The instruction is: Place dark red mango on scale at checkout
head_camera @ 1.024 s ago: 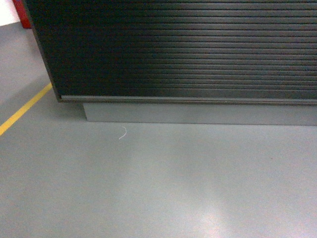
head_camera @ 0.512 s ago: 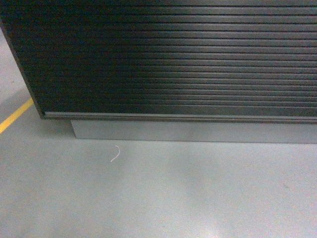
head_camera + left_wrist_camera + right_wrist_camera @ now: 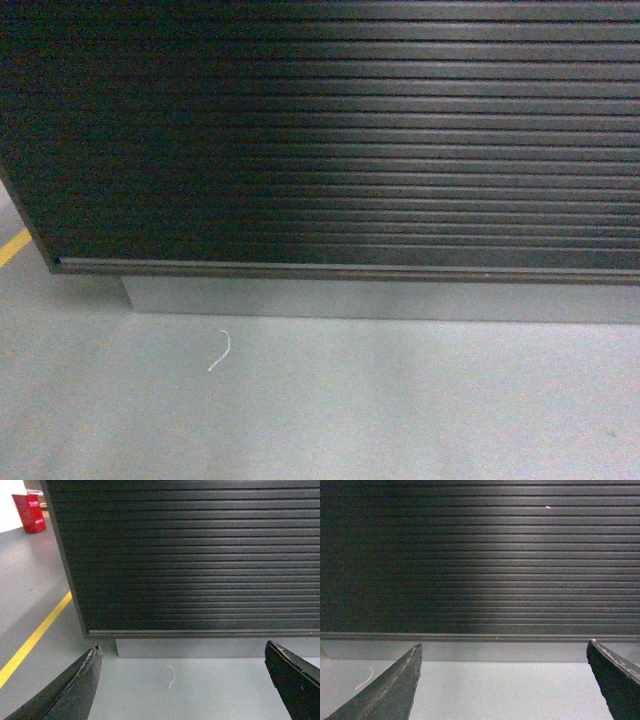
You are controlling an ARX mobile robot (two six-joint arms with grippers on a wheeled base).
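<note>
Rolled closer to checkout, both end effectors spread open, empty; mango, scale unseen, presumably above.

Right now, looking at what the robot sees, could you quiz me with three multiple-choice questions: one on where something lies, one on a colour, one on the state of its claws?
1. Where does the small white thread lie?
A. On the counter top
B. On the grey floor in front of the plinth, near the checkout's left end
C. Between a gripper's fingers

2. What colour is the floor line left of the checkout?
A. Yellow
B. Blue
C. White

3. How do both grippers stand?
A. Shut on a mango
B. Shut and empty
C. Open and empty

Answers: 1 B, the head view shows the thread on the floor, just short of the plinth. 2 A, the left wrist view shows a yellow stripe. 3 C, the left gripper and right gripper each show fingers spread wide with only floor between.
</note>
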